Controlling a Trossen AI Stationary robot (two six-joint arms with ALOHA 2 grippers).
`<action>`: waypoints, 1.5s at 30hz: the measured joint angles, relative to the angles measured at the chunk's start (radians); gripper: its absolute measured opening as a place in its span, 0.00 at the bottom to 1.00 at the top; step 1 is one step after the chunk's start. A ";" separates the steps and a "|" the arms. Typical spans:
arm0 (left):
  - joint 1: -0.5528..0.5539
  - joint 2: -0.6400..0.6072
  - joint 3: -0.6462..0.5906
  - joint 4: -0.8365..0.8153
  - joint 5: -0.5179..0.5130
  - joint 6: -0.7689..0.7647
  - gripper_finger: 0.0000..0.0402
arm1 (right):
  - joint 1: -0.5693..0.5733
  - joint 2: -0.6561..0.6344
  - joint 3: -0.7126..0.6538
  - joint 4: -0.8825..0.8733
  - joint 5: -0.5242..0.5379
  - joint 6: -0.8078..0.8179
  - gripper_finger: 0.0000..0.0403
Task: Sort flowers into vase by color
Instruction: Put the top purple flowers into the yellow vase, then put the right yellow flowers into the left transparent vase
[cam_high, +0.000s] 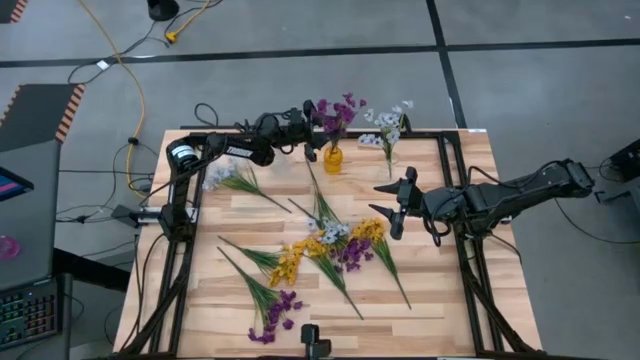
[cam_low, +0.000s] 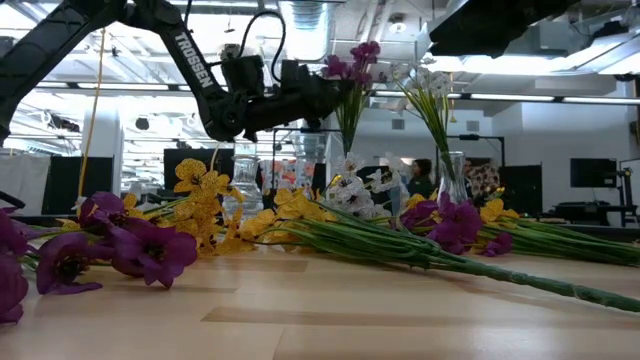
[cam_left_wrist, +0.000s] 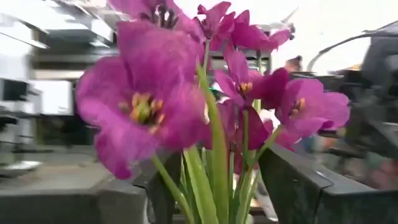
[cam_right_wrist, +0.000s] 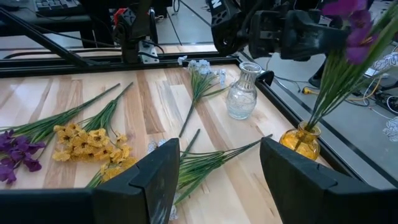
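Observation:
A purple sprig (cam_high: 337, 113) stands with its stems in the small yellow vase (cam_high: 333, 160) at the table's far edge. My left gripper (cam_left_wrist: 214, 193) is open there, one finger on each side of the sprig's green stems (cam_left_wrist: 217, 155), just below the blossoms. A white sprig (cam_high: 388, 125) stands in a clear vase (cam_low: 452, 175) to the right of it. Loose yellow (cam_high: 290, 262), purple (cam_high: 355, 250) and white (cam_high: 330, 233) sprigs lie flat on the table's middle. My right gripper (cam_high: 385, 200) hovers open over the table, right of that pile. My left gripper comes at the purple sprig level from the table's left, its fingers across the upright stems. A leaf (cam_left_wrist: 171, 183) lies close against one finger, but I cannot tell whether the fingers touch the stems.
An empty clear glass vase (cam_right_wrist: 242, 92) stands left of the yellow vase (cam_right_wrist: 301, 142). A white sprig (cam_high: 225, 178) lies at the far left, a purple one (cam_high: 275, 315) near the near edge. A black frame rail (cam_high: 455, 200) runs along the table's sides.

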 joint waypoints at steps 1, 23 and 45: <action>0.011 0.000 0.000 0.000 0.038 -0.023 0.54 | 0.000 0.000 0.000 0.000 0.000 0.000 0.62; 0.206 -0.011 0.000 0.014 0.459 -0.202 0.60 | 0.000 0.000 0.000 0.000 0.000 0.000 0.62; 0.372 -0.103 0.000 0.190 0.679 -0.432 0.60 | 0.024 0.000 0.000 -0.001 -0.005 0.113 0.62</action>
